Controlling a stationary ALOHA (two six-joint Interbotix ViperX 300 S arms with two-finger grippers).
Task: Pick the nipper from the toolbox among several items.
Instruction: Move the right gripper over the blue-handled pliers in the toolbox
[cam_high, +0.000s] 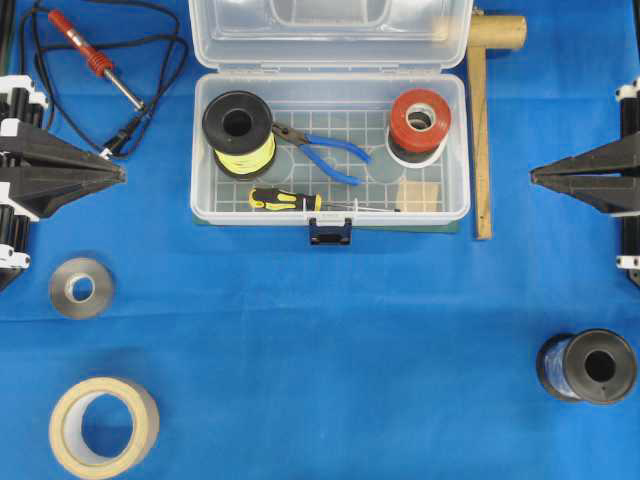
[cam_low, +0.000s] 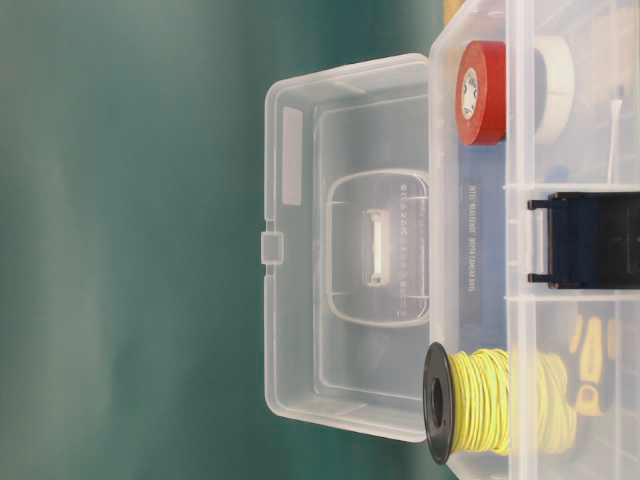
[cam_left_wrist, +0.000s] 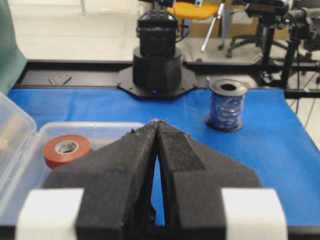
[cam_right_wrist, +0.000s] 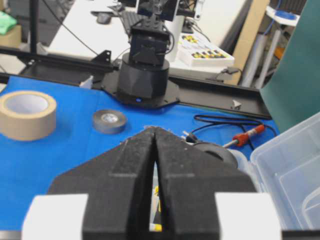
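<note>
Lying in the middle of the toolbox (cam_high: 205, 195), the nipper (cam_high: 322, 150) rests flat on the grid-patterned floor, dark pointed tips toward the black spool of yellow wire (cam_high: 239, 133) and just beside it, both blue handles splayed toward the red tape roll (cam_high: 420, 118). Nothing grips it.

Red tape roll sits in the toolbox corner opposite the spool, stacked on a white roll (cam_low: 556, 88). Yellow-black screwdriver (cam_high: 300, 201) lies along the front wall, shaft pointing at the small tan block (cam_high: 420, 191). Lid is swung fully open, away from the dark blue latch (cam_high: 330, 232).

Left gripper (cam_high: 122, 173) is parked at the left edge of the bench (cam_high: 330, 350), well apart from the toolbox; jaws closed together, empty. Right gripper (cam_high: 534, 178) is parked at the right edge, likewise well apart; jaws closed, empty. Both wrist views confirm the pads meeting at the tip with nothing between.

Outside the toolbox: red-handled soldering iron (cam_high: 97, 60) with black cord at rear left; wooden mallet (cam_high: 486, 100) just beside the toolbox's right wall; grey tape roll (cam_high: 81, 287) and tan tape roll (cam_high: 104, 425) at front left; dark blue wire spool (cam_high: 588, 366) at front right.
</note>
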